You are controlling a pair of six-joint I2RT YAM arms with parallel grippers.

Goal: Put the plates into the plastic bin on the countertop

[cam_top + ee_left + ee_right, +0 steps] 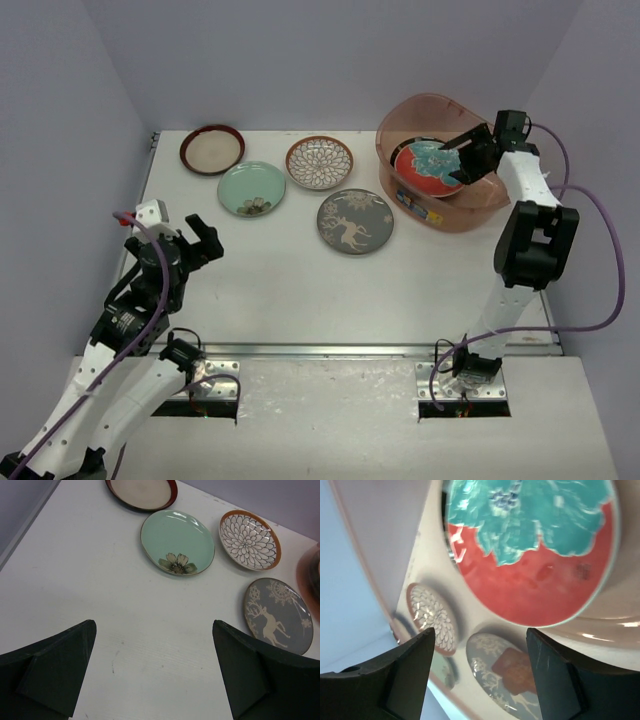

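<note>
Right fingers parted, nothing between them, over the red-and-teal plate. The plate lies inside the plastic bin at the far right of the bench. Overhead shows a dark rim under that plate; can't tell what it is. Right wrist sees the lattice plate and deer plate through the bin wall. Left fingers spread wide, empty, over the bench's left side. Their cam resolves the flower on the mint plate. Cream plate sits beyond it.
</note>
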